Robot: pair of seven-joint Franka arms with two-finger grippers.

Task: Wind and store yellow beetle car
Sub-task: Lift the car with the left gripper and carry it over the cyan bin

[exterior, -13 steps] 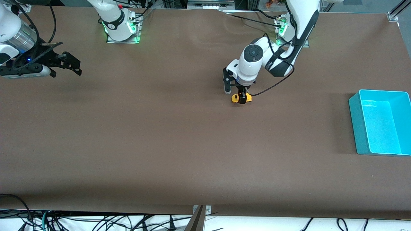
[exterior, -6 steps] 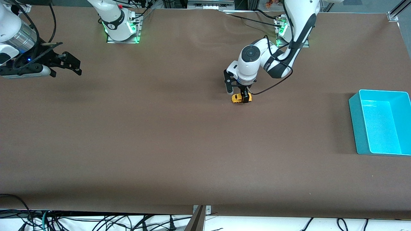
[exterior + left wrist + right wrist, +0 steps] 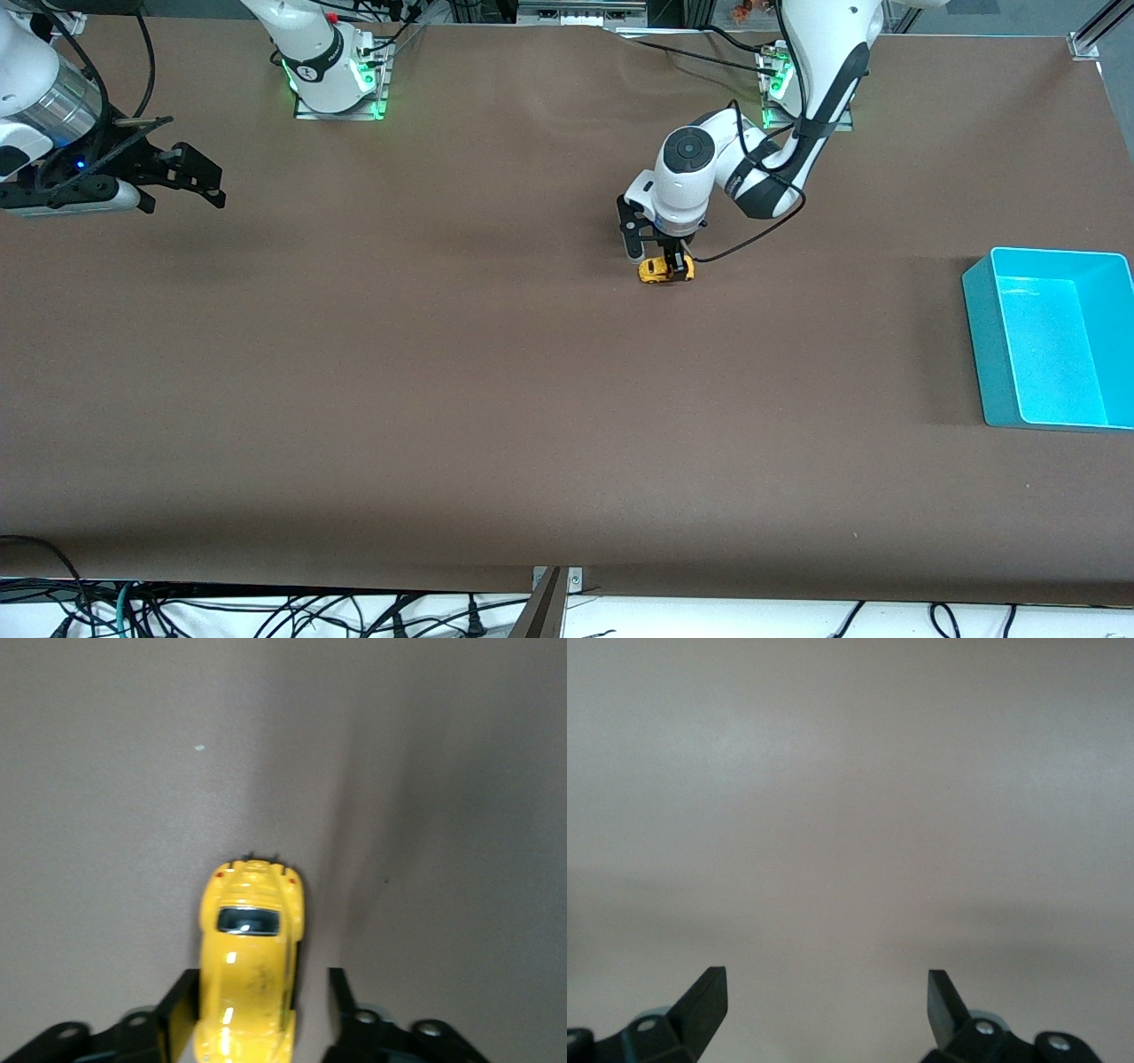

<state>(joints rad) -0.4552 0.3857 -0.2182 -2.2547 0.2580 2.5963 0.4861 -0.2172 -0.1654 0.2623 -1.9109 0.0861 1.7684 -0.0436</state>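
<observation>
Robotics lab. Evidence: two arms bolted to base plates (image 3: 339, 108) with green status lights, brown-covered table (image 3: 443, 372), loose cables (image 3: 266, 611) along the near edge, aluminium framing (image 3: 1094, 31).

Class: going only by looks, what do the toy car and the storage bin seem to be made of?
Yellow beetle car: glossy painted shell, metal or hard plastic; highlights gleam along its roof. Teal bin: probably moulded plastic, with smooth, evenly coloured, thin walls and a slight sheen inside.
</observation>
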